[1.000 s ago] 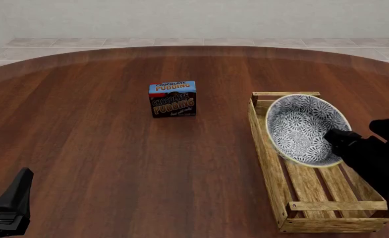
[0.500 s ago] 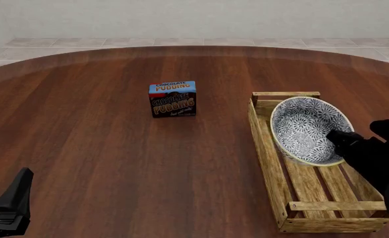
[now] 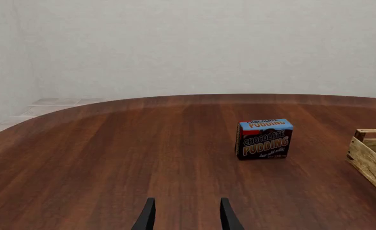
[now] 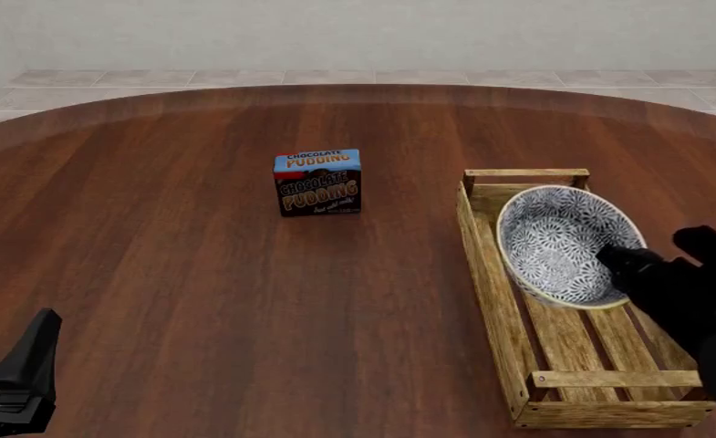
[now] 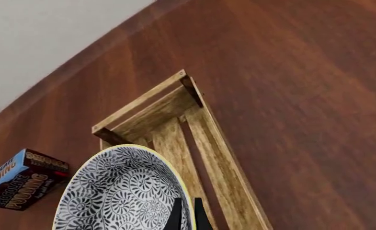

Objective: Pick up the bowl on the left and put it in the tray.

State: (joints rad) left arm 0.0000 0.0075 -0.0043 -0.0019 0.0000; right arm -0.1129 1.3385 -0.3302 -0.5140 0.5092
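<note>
Right arm (image 4: 619,260) low over tray (image 4: 489,265)

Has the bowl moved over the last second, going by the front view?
Yes. The bowl, pinched at its rim by the right pincer, has sunk lower against the tray's far end and tilted flatter, settling toward the slats.

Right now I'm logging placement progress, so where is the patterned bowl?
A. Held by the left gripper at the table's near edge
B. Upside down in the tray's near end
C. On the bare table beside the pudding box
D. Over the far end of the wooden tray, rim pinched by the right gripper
D: the bowl sits within the far end of the tray, and the right gripper pinches its rim; the left gripper is open with nothing between its fingers.
</note>
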